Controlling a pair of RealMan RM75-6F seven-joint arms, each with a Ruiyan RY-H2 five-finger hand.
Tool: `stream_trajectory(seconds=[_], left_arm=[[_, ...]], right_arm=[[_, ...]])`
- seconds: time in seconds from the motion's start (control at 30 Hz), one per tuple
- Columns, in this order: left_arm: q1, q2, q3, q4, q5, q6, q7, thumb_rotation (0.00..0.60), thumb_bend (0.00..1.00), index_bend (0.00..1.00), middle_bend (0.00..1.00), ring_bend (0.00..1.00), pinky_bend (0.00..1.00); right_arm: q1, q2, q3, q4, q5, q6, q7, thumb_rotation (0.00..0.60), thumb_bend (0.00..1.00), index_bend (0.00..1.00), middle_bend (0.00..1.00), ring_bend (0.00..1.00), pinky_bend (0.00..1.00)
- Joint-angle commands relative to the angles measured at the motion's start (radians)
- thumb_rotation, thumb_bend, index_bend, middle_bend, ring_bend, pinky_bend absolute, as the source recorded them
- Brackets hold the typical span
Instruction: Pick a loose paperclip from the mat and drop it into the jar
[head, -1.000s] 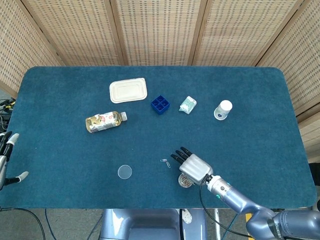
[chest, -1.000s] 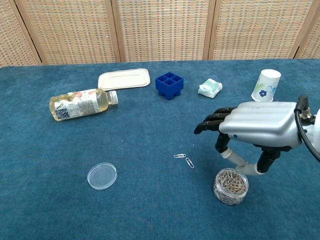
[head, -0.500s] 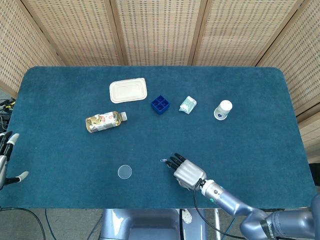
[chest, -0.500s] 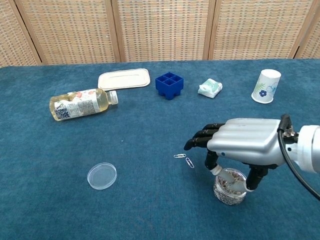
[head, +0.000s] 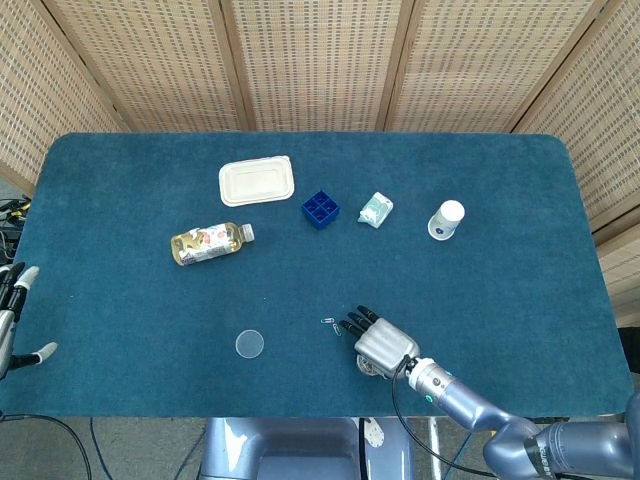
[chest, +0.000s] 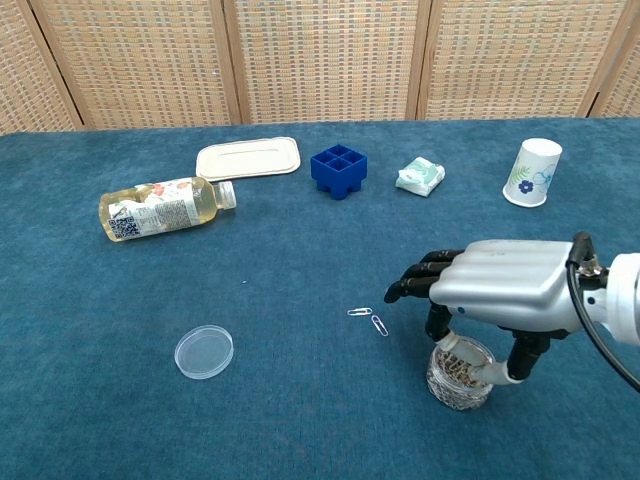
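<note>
The right hand (chest: 500, 295) hangs palm-down directly over the jar (chest: 460, 374), its dark fingertips (chest: 410, 285) reaching forward and left while the thumb and a finger dip to the jar's rim; whether anything is pinched between them I cannot tell, as the palm covers that spot in the head view and the chest view shows only the pale tips at the glass. The jar stands upright near the front edge of the blue mat (head: 120, 190) and is already well filled with paperclips. Two loose paperclips (chest: 368, 318) lie flat on the mat just to the left of the hand (touching nothing but the cloth), apart from the jar. Further left lies the round clear lid (chest: 204, 352), flat on the mat. Toward the back, a bottle (chest: 160, 207) lies on its side, with a white tray (chest: 248, 158) behind it, a blue gridded block (chest: 338, 169) to the right, then a small green-and-white packet (chest: 420, 176) and an upside-down paper cup (chest: 532, 171). The left hand (head: 14, 318) shows only at the far left edge of the head view, off the mat, fingers spread and holding nothing.
</note>
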Motion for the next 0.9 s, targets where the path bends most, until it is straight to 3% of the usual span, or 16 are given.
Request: stream_trajectory(seconds=[0.03,0.1,0.23,0.3,0.43,0.9], left_arm=[[0.001,0.000,0.001,-0.002,0.002,0.002,0.002,0.600,0.01,0.00,0.00,0.00,0.00],[0.001,-0.001,0.001,-0.002,0.000,0.002,0.003,0.600,0.01,0.00,0.00,0.00,0.00],[-0.001,-0.001,0.001,-0.002,-0.003,-0.003,0.009,0.600,0.00,0.00,0.00,0.00,0.00],[-0.001,-0.001,0.001,-0.003,-0.004,-0.002,0.009,0.600,0.00,0.00,0.00,0.00,0.00],[0.000,-0.001,0.001,-0.002,-0.003,0.000,0.008,0.600,0.00,0.00,0.00,0.00,0.00],[0.001,0.001,0.002,-0.002,0.002,0.003,0.001,0.600,0.00,0.00,0.00,0.00,0.00]], right_arm=[[0.000,-0.002,0.003,0.002,0.003,-0.006,0.009,0.600,0.56,0.68,0.06,0.00,0.00],[0.003,0.003,0.000,0.000,-0.004,-0.016,0.010,0.600,0.55,0.68,0.06,0.00,0.00],[0.003,0.009,0.000,0.000,-0.015,-0.020,0.019,0.600,0.34,0.63,0.07,0.00,0.00],[0.002,0.010,0.003,0.001,-0.019,-0.019,0.025,0.600,0.29,0.58,0.07,0.00,0.00],[-0.001,0.010,0.005,0.004,-0.026,-0.016,0.032,0.600,0.29,0.52,0.07,0.00,0.00],[-0.017,0.044,0.019,-0.044,-0.061,0.018,0.047,0.600,0.29,0.50,0.07,0.00,0.00]])
